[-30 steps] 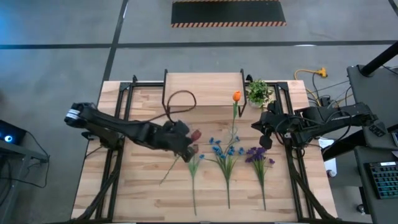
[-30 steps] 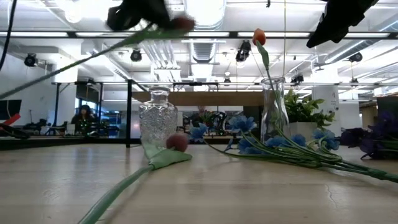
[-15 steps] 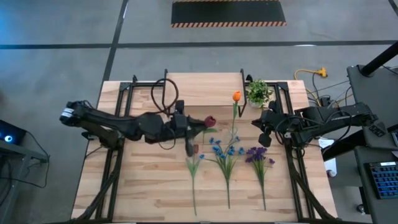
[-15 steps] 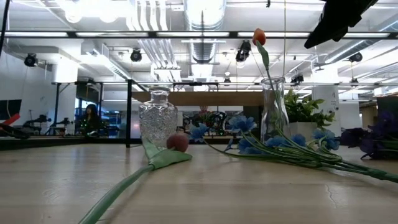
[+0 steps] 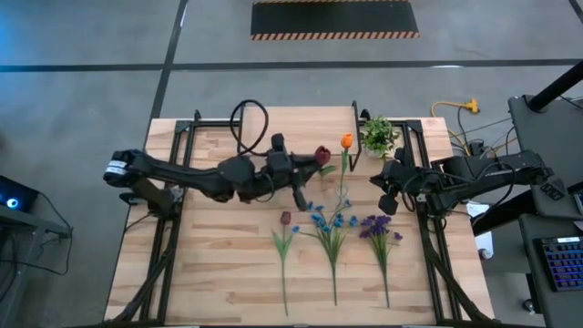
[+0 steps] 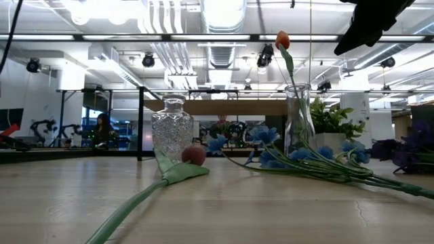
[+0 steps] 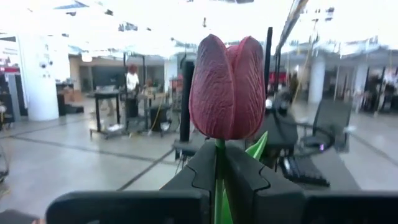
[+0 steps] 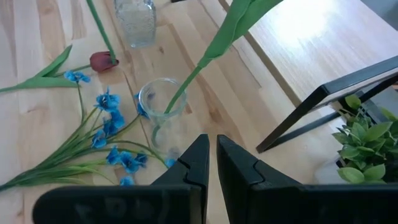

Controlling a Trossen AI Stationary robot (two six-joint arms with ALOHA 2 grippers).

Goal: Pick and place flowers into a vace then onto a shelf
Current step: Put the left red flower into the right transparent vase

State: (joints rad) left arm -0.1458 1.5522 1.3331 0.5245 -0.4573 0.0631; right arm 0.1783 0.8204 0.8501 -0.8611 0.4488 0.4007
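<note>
My left gripper (image 5: 301,170) is high over the table's middle, in front of the shelf (image 5: 314,128), and is shut on a dark red tulip (image 5: 322,155). An orange tulip (image 5: 346,141) stands with its stem in a clear vase (image 8: 163,109). A maroon tulip (image 5: 284,219), a blue bunch (image 5: 330,223) and a purple bunch (image 5: 378,228) lie flat on the table. A textured glass vase (image 6: 172,130) stands upright near the maroon tulip. My right gripper (image 8: 212,155) hangs shut above the table, right of the clear vase, touching nothing. My left gripper pinches the dark red tulip's stem (image 7: 219,152) between its two fingers, just below the bloom (image 7: 227,87). The fingers (image 7: 245,177) reach level from the table's left and lie across the stem. The tulip is lifted clear, its bloom upright above the fingers.
A small potted plant (image 5: 378,135) stands at the shelf's right end, close to my right arm. Black frame rails (image 5: 173,210) run along both table sides. Bare planks lie at the near left (image 5: 219,273). People and desks show in the room behind.
My left gripper has risen from just above the table's middle, out of the low view, and moved right and toward the far edge, nearer the orange tulip. It has turned, so the dark red tulip, first slanting with its stem toward the near left, now stands bloom up.
</note>
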